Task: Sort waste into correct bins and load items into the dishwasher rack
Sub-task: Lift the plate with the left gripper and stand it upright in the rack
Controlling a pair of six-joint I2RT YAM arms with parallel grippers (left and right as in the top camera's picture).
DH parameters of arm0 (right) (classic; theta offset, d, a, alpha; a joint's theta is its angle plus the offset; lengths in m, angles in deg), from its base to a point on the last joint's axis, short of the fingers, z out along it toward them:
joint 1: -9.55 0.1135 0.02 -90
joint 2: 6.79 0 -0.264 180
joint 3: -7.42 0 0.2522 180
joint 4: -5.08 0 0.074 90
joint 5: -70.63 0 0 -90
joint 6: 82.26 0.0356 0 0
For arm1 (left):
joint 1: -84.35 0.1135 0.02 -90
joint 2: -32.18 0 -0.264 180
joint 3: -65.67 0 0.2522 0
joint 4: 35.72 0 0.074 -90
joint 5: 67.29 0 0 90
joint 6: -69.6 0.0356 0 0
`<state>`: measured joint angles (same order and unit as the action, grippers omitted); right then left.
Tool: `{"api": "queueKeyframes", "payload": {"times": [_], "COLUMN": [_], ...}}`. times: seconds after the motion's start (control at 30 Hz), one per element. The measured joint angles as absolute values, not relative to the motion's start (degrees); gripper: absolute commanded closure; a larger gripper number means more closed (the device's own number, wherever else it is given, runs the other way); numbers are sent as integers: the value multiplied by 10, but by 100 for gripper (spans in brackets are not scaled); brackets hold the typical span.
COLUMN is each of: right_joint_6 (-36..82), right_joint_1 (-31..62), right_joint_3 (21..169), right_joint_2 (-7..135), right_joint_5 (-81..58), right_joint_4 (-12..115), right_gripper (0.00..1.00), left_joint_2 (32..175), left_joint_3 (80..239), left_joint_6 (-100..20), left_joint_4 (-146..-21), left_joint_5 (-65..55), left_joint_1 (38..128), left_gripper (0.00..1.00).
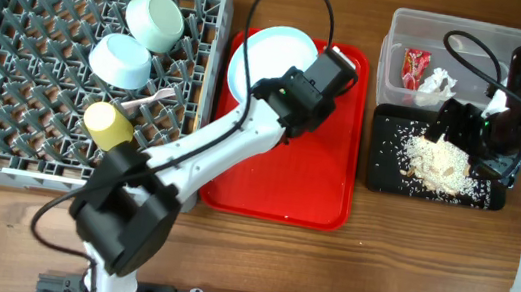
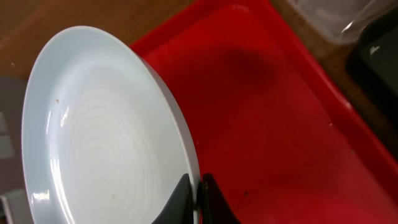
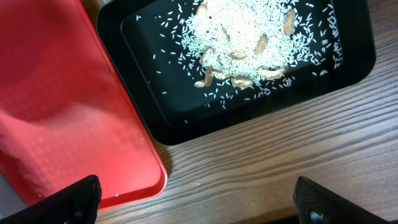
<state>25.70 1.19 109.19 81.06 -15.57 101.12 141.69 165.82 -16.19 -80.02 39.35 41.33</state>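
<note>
Pinched shut on the lower rim of the white plate (image 2: 93, 137) by the left tool (image 2: 198, 190), with the plate partly tilted, face up, over the red tray (image 2: 280, 112) and not yet in the rack (image 1: 0, 132). Likely to slip or swing if carried fast, judging by so narrow a hold on a smooth rim; could drop back onto the tray or clip the rack's wall on the way across. Worth watching at the landing as well: could knock the two bowls (image 1: 156, 19) (image 1: 121, 59), the yellow cup (image 1: 107, 123) or the fork (image 1: 151, 99), all lying in the half of the rack nearer the tray, or wedge crookedly between pegs. Spread wide and holding nothing, the right tool (image 3: 199, 205), well above the black tray (image 3: 155, 118) of food scraps (image 3: 242, 37); could nudge that tray and scatter grains if lowered carelessly. Binned already, by the look of it: wrapper (image 1: 415, 66) and napkin (image 1: 438, 84), in the clear tub (image 1: 396, 33).
</note>
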Motion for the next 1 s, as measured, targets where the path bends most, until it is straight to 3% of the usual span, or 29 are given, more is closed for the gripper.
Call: {"api": "queueKeyframes", "payload": {"times": [0.33, 0.77, 1.0], "right_joint_6": [257, 257, 257], "right_joint_1": [12, 12, 12], "right_joint_3": [1092, 1092, 1092], "right_joint_2": [811, 811, 811], "right_joint_5": [-156, -156, -156], "right_joint_4": [1011, 1014, 1013], "right_gripper": [0, 0, 0], "left_joint_2": [1289, 1262, 1262], "left_joint_3": [1659, 1659, 1659], "left_joint_6": [-219, -372, -410], "left_joint_4": [-808, -817, -839], "left_joint_5": [370, 47, -34], "left_joint_1": [454, 677, 754], "left_gripper": [96, 96, 96]}}
